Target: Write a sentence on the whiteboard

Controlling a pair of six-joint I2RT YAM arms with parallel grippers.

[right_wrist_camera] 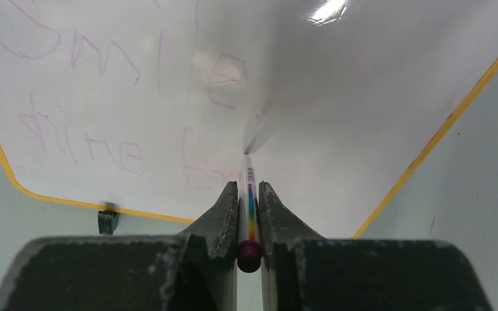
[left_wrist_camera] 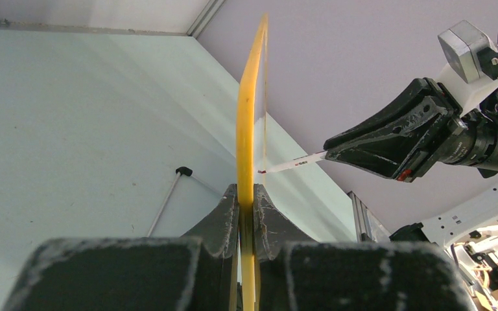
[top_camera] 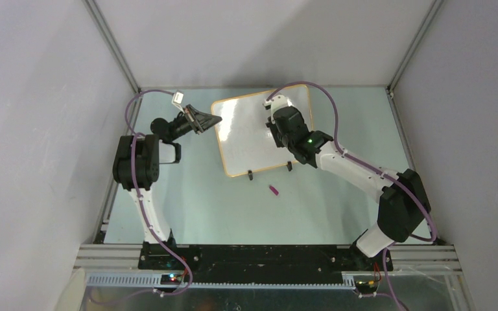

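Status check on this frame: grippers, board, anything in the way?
Left gripper shut on whiteboard edge. Right gripper shut on marker, tip at board face, faint pink writing there. Small purple piece on table, not blocking.

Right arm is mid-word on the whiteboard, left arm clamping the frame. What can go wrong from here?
1. The left hand pinches the whiteboard only by its thin yellow edge, so push from the marker may swing it or make it slip.
2. The right hand holds the marker with its tip sticking out past the fingertips, so it may tilt under load.
3. The pink strokes look faint, so the sentence may end up hard to read.
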